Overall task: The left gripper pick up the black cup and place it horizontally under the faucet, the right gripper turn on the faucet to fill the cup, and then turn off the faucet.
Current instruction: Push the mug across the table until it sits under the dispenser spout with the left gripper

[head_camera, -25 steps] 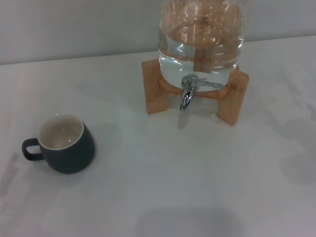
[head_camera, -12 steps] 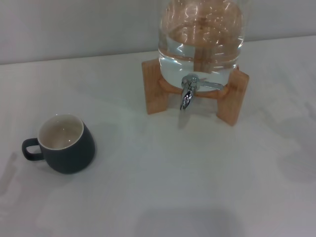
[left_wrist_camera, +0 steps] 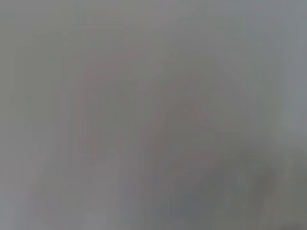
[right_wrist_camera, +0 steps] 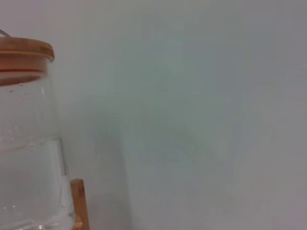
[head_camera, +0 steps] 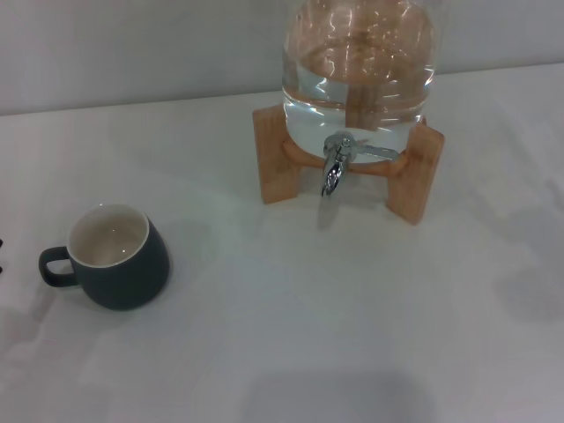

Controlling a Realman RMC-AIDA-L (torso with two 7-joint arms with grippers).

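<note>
The black cup [head_camera: 119, 260] stands upright on the white table at the left, its cream inside showing and its loop handle pointing left. The chrome faucet [head_camera: 335, 165] points down from the front of the clear water jar [head_camera: 357, 62], with its thin lever out to the right. Only dark slivers of my left gripper [head_camera: 1, 256] show at the picture's left edge, just left of the cup's handle and apart from it. The left wrist view is a grey blur. My right gripper is out of view; the right wrist view shows the jar [right_wrist_camera: 26, 143] from the side.
The jar rests on a wooden stand [head_camera: 273, 159] at the back centre, with legs on both sides of the faucet. A wooden lid [right_wrist_camera: 24, 50] tops the jar. The white table [head_camera: 291, 300] stretches between the cup and the stand. A grey wall runs behind.
Dark slivers of the left gripper have appeared at the left edge next to the cup's handle. Cup, faucet and jar have not moved.
</note>
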